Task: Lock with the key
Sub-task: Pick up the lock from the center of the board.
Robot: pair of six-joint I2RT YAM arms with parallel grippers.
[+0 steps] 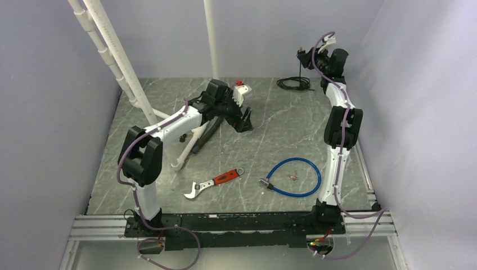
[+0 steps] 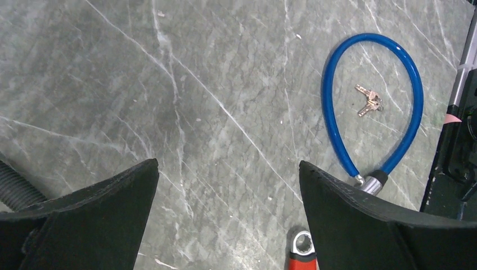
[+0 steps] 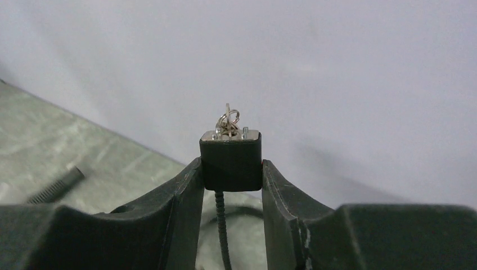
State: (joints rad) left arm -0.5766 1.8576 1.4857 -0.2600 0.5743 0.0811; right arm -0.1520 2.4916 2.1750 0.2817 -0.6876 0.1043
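My right gripper [image 3: 232, 166], raised high at the far right of the table [image 1: 292, 129] and facing the back wall, pinches a black lock body [image 3: 231, 158] squarely between its two fingers. The lock's metal face points up, and its black cable [image 3: 220, 225] hangs down between the fingers toward the coil lying on the tabletop below. A key [image 3: 228, 125] appears to sit in the lock's face, its ring standing up above the metal, though from this angle I cannot tell whether it is pushed fully home or has been turned. My left gripper [image 2: 228, 164] hovers over the middle of the table with its fingers spread wide and nothing between them. It looks down on a blue cable lock [image 2: 327, 107] lying looped shut, a second set of keys [image 2: 368, 101] resting inside the loop, and a red-handled wrench [image 1: 214, 181] just beside it. By my reading, the lock is in hand and the key is in place. The turn that does the locking looks like what is left, and my free left gripper seems the one to make it.
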